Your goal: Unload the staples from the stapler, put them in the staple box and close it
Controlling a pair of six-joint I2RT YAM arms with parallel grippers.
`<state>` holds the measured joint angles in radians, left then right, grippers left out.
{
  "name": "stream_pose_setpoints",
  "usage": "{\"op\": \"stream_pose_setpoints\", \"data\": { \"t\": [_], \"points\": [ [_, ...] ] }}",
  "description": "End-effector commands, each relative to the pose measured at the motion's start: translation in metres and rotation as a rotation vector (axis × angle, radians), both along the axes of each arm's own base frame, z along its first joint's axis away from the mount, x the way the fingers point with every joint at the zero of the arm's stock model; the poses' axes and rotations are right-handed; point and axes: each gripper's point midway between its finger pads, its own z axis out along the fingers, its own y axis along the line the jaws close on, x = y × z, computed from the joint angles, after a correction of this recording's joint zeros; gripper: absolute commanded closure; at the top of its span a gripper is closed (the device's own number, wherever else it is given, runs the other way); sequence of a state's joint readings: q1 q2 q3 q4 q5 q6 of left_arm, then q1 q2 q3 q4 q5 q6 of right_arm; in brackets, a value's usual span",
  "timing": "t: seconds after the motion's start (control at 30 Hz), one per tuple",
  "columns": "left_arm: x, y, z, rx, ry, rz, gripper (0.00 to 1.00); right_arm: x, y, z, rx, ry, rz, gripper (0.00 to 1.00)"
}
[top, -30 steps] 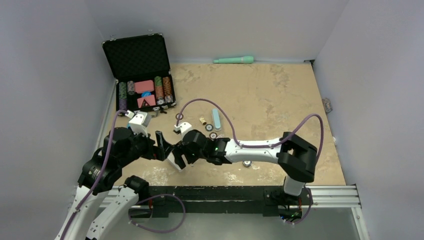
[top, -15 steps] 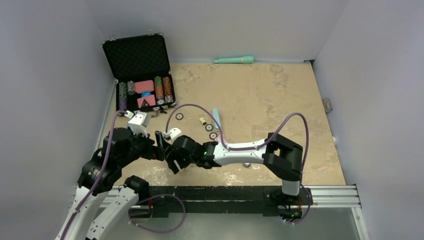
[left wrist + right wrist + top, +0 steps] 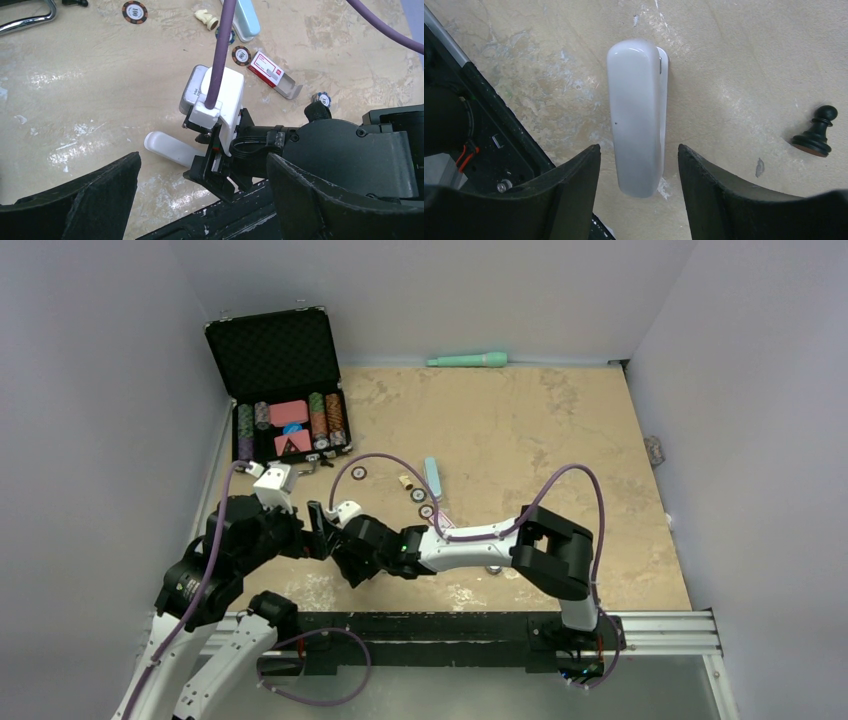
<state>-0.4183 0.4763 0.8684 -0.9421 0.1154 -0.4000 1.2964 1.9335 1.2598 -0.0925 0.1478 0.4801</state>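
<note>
White stapler (image 3: 636, 117) between right fingers (image 3: 569, 190) (small gaps)

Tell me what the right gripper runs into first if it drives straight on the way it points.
The white stapler: it lies right between the right gripper's spread fingers, so the palm would likely meet it, unless the fingertips reach the table first.
</note>
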Motion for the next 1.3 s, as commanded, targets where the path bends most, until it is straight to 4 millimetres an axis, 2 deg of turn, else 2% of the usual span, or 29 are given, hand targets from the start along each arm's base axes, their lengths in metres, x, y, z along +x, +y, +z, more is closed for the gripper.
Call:
{"op": "stream_pose_setpoints", "data": {
  "t": [0.0, 0.63, 0.93, 1.03, 1.17, 1.27],
  "points": [
    [0.004, -0.005, 0.011, -0.028, -0.050, -0.018, 0.00, -0.001, 0.016, 0.008, 0.029, -0.009, -0.009, 0.41],
    [0.007, 0.012, 0.013, -0.003, -0.063, 0.082, 0.00, 0.005, -0.002, -0.021, -0.109, -0.029, -0.114, 0.46],
    [0.007, 0.013, 0.013, -0.004, -0.063, 0.087, 0.00, -0.001, -0.001, -0.027, -0.140, -0.035, -0.112, 0.58],
    [0.007, 0.013, 0.013, -0.004, -0.063, 0.087, 0.00, -0.003, -0.001, -0.029, -0.144, -0.033, -0.110, 0.68],
    [0.007, 0.013, 0.013, -0.004, -0.063, 0.085, 0.00, -0.005, 0.001, -0.028, -0.138, -0.028, -0.108, 0.98],
    [0.006, 0.013, 0.013, -0.005, -0.062, 0.083, 0.00, -0.006, 0.002, -0.028, -0.132, -0.024, -0.106, 1.00]
  ]
}}
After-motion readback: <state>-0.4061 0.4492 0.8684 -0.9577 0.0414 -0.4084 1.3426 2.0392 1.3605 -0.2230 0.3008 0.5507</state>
